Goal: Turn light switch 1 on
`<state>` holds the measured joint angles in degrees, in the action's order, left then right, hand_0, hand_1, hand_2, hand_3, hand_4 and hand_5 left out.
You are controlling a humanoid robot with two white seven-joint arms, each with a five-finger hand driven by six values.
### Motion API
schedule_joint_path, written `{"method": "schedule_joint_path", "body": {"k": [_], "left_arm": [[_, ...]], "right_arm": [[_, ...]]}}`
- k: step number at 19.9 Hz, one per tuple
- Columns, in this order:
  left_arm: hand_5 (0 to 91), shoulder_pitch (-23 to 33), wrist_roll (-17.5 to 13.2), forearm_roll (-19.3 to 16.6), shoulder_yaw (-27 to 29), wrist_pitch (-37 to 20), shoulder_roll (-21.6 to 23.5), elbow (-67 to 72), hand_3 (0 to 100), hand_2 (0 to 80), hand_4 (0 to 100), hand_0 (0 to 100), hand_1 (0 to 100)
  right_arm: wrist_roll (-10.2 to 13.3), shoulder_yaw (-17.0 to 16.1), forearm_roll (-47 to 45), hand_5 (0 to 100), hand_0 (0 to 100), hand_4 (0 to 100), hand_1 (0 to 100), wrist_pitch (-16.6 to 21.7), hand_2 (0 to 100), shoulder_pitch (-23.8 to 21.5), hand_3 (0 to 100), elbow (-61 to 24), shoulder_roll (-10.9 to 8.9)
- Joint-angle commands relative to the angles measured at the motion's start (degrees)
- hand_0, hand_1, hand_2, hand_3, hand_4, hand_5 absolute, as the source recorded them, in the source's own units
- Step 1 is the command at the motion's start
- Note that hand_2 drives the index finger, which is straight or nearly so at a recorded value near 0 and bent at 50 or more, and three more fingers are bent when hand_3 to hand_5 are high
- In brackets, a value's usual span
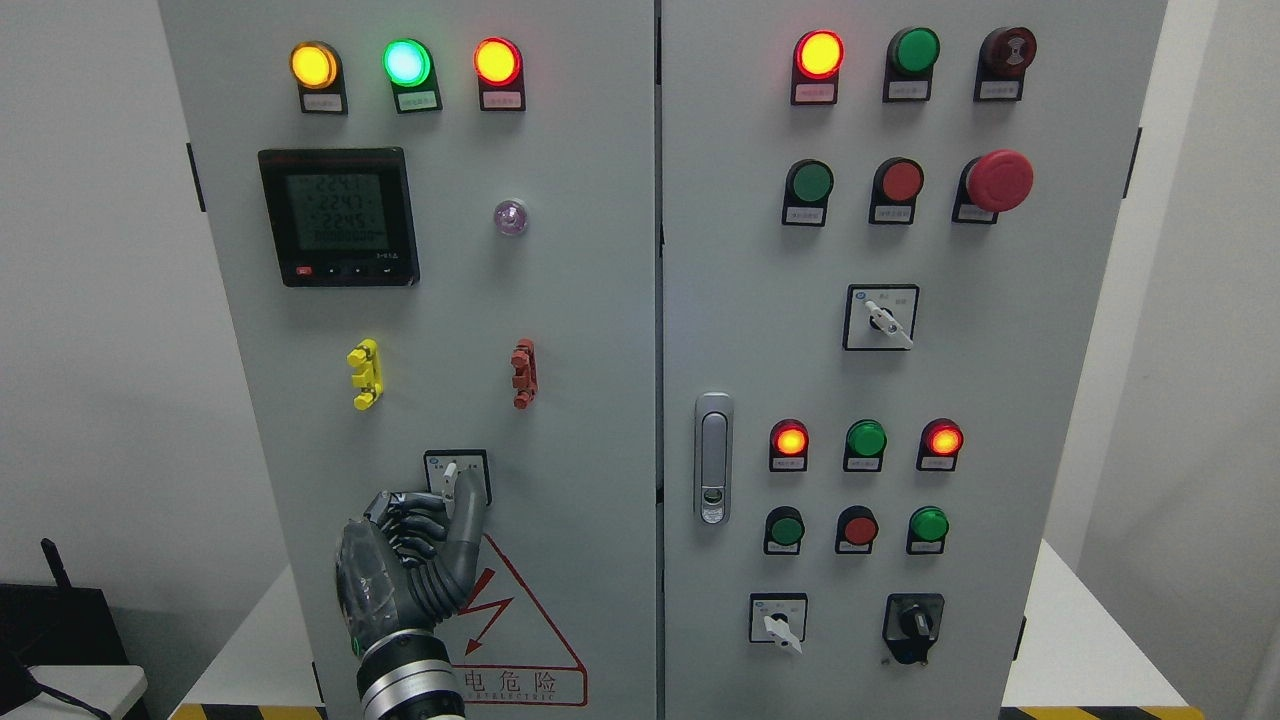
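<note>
While curled, left hand [405,560] pinches rotary switch [452,480], fingertips touching its handle

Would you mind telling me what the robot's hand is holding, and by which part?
The left hand pinches the white lever of the rotary switch, fingertips at its lower end.
</note>
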<state>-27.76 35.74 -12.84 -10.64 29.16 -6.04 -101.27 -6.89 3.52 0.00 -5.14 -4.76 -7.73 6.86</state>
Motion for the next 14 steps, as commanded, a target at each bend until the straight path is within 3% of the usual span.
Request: {"method": "schedule_joint_path", "body": {"k": [1, 14], "left_arm": [[75.9, -0.02, -0.06, 0.0, -0.08, 0.2, -0.02, 0.02, 82, 59.4, 86, 17, 45], [76.0, -0.46, -0.06, 0.0, -0.08, 0.2, -0.02, 0.02, 82, 59.5, 86, 20, 43]], "right_arm": [[0.03, 0.0, -0.97, 0, 12, 0, 39, -0.04, 0, 0.02, 0, 0.0, 0.0], [0.03, 0.0, -0.97, 0, 12, 0, 39, -0.04, 0, 0.02, 0, 0.0, 0.0]]}}
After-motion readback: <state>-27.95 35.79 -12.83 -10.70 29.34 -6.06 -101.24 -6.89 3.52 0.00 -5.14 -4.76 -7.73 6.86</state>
